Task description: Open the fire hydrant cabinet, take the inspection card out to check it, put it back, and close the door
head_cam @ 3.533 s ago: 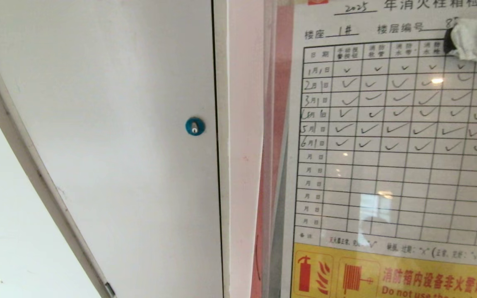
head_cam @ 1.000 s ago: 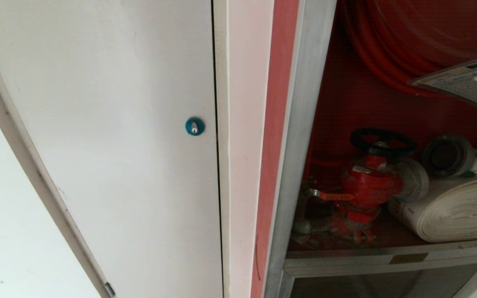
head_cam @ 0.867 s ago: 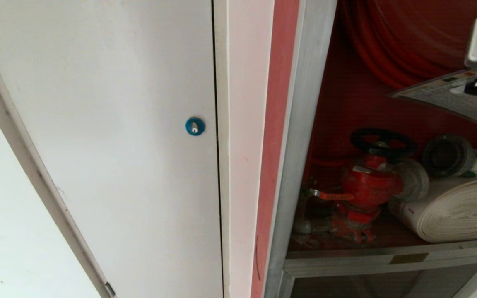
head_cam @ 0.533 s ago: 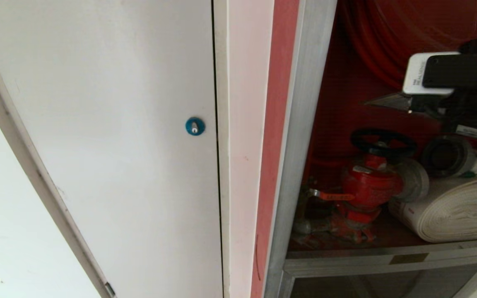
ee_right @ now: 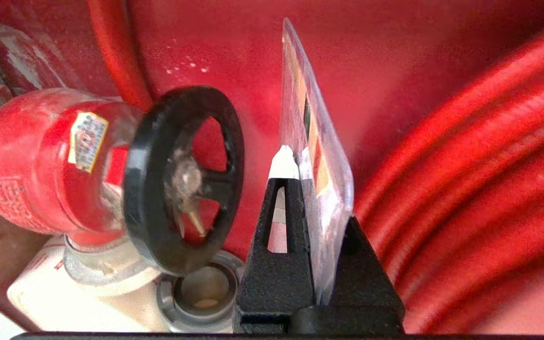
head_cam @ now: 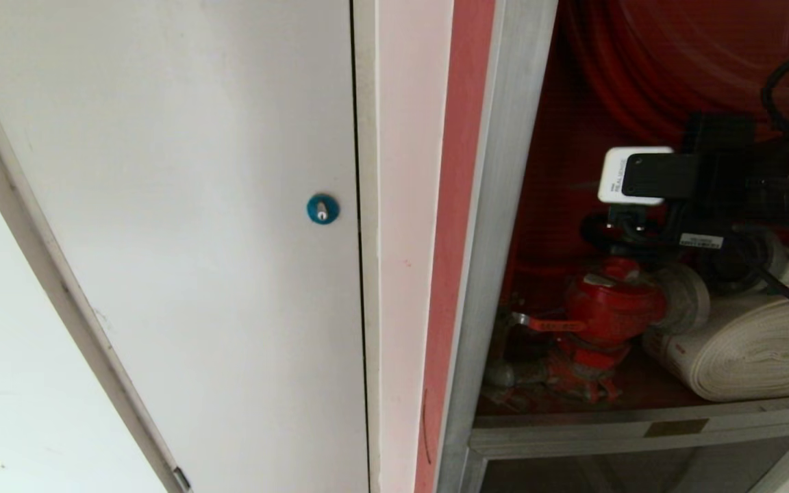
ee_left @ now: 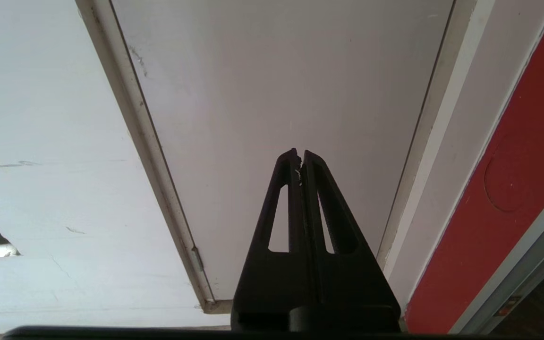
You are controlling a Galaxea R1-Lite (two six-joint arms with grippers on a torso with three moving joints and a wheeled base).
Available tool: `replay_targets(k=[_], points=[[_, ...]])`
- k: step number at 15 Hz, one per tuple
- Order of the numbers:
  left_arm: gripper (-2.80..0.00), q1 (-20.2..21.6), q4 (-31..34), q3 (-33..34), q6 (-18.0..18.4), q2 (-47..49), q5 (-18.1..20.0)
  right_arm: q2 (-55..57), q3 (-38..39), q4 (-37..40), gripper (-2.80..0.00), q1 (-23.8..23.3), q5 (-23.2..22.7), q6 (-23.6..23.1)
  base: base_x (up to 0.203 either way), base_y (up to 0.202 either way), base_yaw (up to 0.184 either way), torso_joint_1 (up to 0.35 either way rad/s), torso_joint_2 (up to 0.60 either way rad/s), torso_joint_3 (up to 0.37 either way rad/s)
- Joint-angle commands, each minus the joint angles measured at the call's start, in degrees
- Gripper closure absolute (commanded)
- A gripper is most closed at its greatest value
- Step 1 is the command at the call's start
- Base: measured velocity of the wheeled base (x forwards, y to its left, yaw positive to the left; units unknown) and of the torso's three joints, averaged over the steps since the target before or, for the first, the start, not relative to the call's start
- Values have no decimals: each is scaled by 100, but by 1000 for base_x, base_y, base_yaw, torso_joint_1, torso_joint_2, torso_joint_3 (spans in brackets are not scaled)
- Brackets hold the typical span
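Right arm's dropped lower into the cabinet [head_cam: 497, 205] | only wrist view shows card [ee_right: 317, 141] | right gripper [ee_right: 317, 189] clamped on card beside valve [ee_right: 111, 165]

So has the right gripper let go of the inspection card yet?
No, in the right wrist view the right gripper is shut on the inspection card, held on edge beside the valve handwheel.

No legible text anywhere

Bright white wall — cabinet interior dim, blurred.
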State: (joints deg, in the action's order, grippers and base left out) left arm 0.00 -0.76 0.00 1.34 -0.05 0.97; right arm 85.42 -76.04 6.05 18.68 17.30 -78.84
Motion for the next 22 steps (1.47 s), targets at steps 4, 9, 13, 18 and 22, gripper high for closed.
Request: replay_targets(k=[4,9,13,18,22], points=[[0,0,-3,35,-2,5,0,275,703,-1427,0,57,-31,-324,0,0,0,0,0,0],[0,0,-3,35,-2,-4,0,431,766,-1632,0,383,-35,-281,0,0,0,0,0,0],[0,0,-3,35,-2,-4,0,382,889,-1662,0,562,-34,-272,0,0,0,0,0,0],[0,0,-3,35,6,-4,0,572,933,-2037,0,585,-25,-272,0,0,0,0,0,0],[0,0,-3,35,6,-4,0,581,933,-2038,0,567,37,-272,0,0,0,0,0,0]])
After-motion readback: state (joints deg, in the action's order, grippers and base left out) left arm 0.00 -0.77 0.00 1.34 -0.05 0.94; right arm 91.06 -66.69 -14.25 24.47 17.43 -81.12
